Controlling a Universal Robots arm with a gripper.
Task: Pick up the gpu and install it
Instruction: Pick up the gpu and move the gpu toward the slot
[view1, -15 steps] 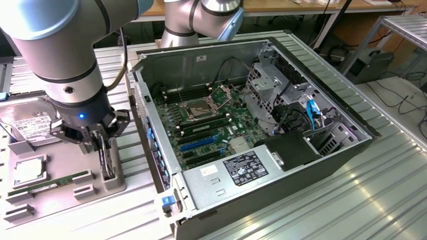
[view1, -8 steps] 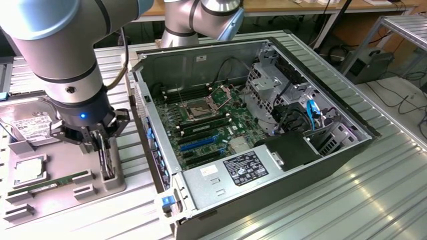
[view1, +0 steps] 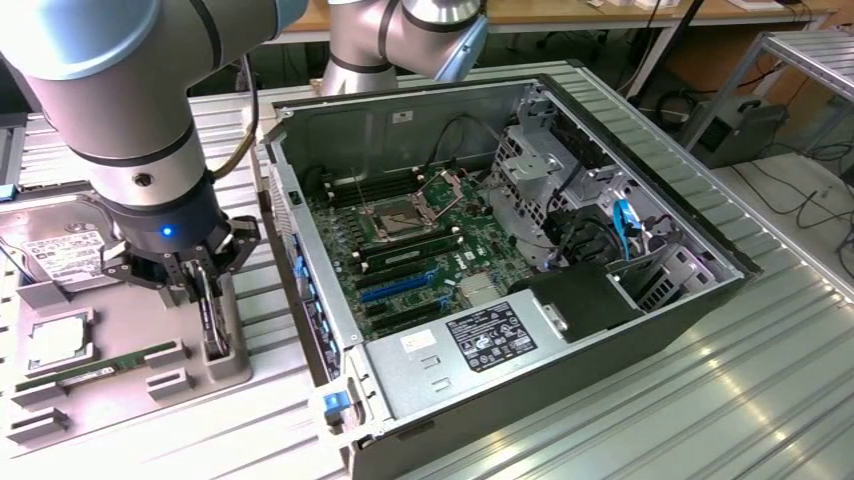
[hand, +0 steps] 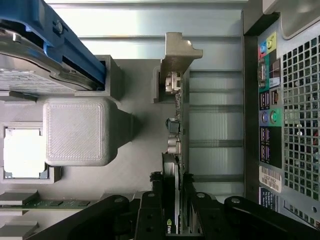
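The gpu (view1: 212, 322) is a thin black card standing on edge in a slot of the grey parts tray (view1: 200, 385), at the exterior view's left. My gripper (view1: 200, 290) hangs straight down over it, one finger on each side of the card. In the wrist view the gpu (hand: 175, 145) runs edge-on away from my gripper (hand: 172, 205), its silver bracket at the far end. The black fingers (hand: 150, 205) flank the card closely, and the gripper is closed on it. The card still sits in its holder.
The tray also holds a silver hard drive (view1: 60, 250), a processor (view1: 56, 340) and a green memory stick (view1: 96, 364). The open computer case (view1: 641, 330) lies at the exterior view's right of the tray, motherboard (view1: 414, 250) exposed. Its rear panel (hand: 290, 100) stands beside the tray.
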